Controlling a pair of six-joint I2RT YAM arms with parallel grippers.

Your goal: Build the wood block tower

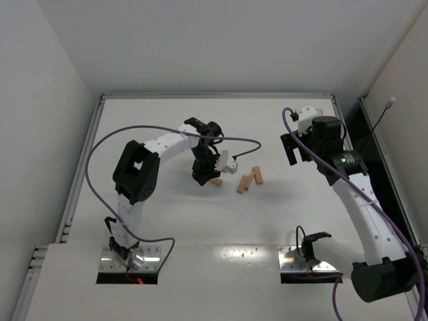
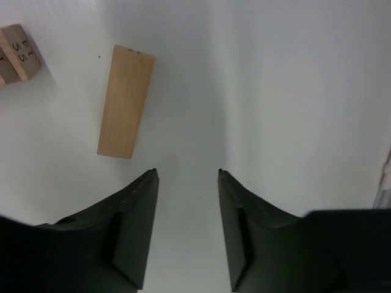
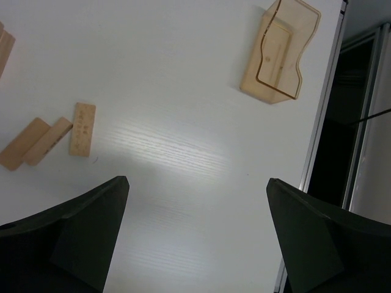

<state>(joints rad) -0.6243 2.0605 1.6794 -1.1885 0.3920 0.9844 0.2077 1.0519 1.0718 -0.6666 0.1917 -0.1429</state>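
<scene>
Showing lettered block (image 3: 82, 129), tray (image 3: 275, 61) (right wrist)

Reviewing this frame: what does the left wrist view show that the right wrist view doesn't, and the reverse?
Only the left wrist: the left gripper, open and empty, and a close look at one block lying flat just ahead of it. Only the right wrist: the open right gripper, the translucent tan tray near the table's edge, and a group of three blocks lying together. Both: the white table and loose blocks lying flat, nothing stacked yet.
</scene>
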